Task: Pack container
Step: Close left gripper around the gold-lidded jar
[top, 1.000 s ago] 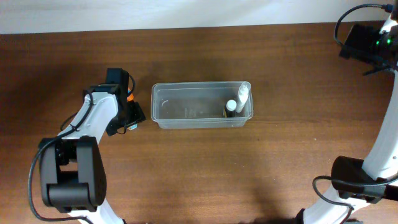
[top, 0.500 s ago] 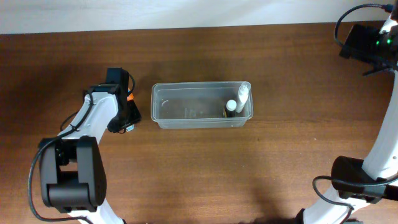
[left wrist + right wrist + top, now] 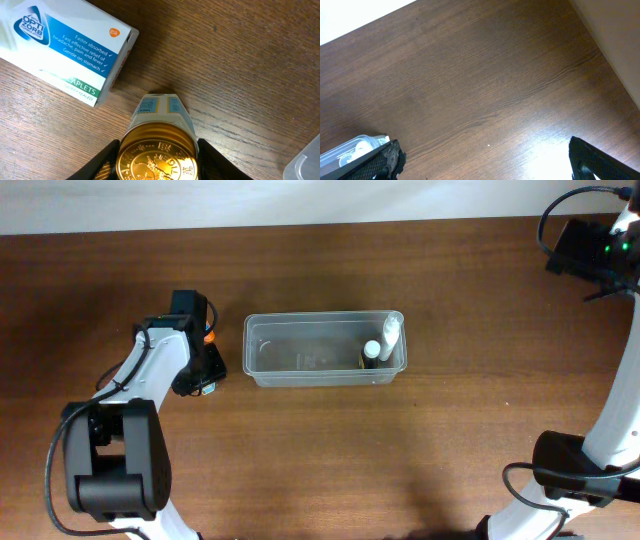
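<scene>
In the left wrist view, my left gripper (image 3: 157, 162) is shut on a small jar (image 3: 159, 112) with a gold embossed lid and a blue and white label; both fingers press the lid's sides. The jar rests on the table. A white and blue caplet box (image 3: 65, 47) lies just beyond it. The clear plastic container (image 3: 325, 350) stands to the right of my left gripper (image 3: 205, 367). It holds a white bottle (image 3: 389, 335) and a small white-capped bottle (image 3: 371, 351) at its right end. My right gripper (image 3: 485, 167) is open and empty, high over the far right corner.
The container's rim shows at the lower right of the left wrist view (image 3: 306, 165) and at the lower left of the right wrist view (image 3: 350, 149). The table's far edge meets a white wall (image 3: 300, 200).
My left gripper's fingers have drawn in around the jar and shifted slightly left, away from the container. The right arm has not moved.
</scene>
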Motion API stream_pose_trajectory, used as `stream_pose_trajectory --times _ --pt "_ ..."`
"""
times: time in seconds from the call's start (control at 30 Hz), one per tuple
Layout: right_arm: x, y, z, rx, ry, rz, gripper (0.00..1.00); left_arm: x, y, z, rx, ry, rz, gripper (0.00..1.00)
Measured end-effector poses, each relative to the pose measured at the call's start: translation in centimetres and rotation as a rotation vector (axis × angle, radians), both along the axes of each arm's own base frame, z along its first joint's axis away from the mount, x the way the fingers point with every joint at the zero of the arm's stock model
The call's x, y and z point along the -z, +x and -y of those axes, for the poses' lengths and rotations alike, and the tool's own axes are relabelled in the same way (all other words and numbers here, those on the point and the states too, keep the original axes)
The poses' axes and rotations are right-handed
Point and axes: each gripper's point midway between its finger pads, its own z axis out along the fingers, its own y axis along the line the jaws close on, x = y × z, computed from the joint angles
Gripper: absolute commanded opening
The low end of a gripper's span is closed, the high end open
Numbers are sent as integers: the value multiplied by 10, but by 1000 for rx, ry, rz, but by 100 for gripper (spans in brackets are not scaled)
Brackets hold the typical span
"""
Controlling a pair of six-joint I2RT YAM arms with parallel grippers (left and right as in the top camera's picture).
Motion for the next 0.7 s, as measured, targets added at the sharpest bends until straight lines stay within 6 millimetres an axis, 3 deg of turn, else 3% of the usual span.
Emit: stream_pose_trajectory --times 0.4,0.47,0.7 --pt "0 0 0 1 0 0 98 0 0 0 4 0 0 49" --pt "0 0 0 0 0 0 98 0 0 0 7 1 -1 56" --pt "0 0 0 0 0 0 98 0 0 0 7 1 0 57"
